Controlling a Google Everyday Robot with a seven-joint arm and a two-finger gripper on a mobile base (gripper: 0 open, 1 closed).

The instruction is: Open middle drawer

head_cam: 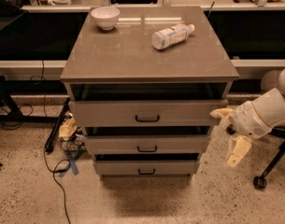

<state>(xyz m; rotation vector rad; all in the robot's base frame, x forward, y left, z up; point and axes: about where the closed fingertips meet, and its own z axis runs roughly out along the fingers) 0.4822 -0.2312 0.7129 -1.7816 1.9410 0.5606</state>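
Note:
The middle drawer [179,144] is the second of three grey-taupe fronts in the cabinet, with a small black bar handle [146,149] at its centre. A dark gap shows above its front panel. My gripper [229,132] is to the right of the cabinet, level with the top and middle drawers, at the end of a white arm [266,113]. It is open and empty. One cream finger [220,112] lies by the top drawer's right end and the other finger [237,152] hangs lower, apart from the cabinet.
The top drawer [109,114] and lowest drawer [114,168] have like handles. A white bowl [105,17] and a lying plastic bottle [172,35] sit on the cabinet top [132,55]. Cables and litter [69,133] lie at the left; a chair caster [260,182] is at the right.

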